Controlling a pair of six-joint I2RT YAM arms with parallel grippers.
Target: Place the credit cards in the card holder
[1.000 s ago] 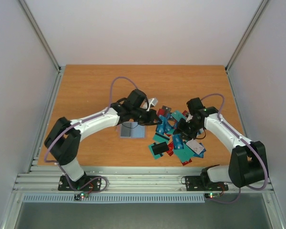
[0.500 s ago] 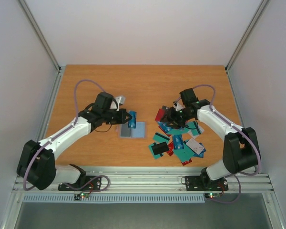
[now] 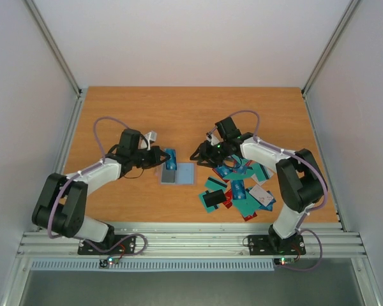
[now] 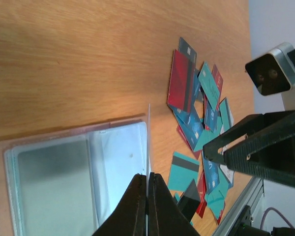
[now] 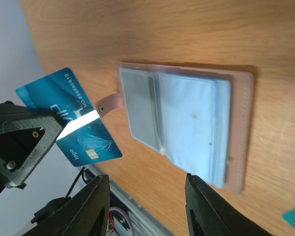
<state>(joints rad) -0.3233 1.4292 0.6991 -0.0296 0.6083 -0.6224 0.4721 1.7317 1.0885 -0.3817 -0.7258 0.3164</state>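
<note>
left tool [image 4: 147, 181] clamped on blue card [image 5: 71, 115], edge-on over card holder [image 5: 187, 128] edge | right tool [image 5: 146, 184] apart, empty, beside it

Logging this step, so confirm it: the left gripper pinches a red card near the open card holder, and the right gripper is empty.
Wrong colour: the card is blue, not red; the right wrist view shows it. The rest holds: left gripper pinching it near the open card holder, right gripper empty.

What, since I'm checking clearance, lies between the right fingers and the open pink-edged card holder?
Nothing separates the right fingers from the card holder; top view.
</note>
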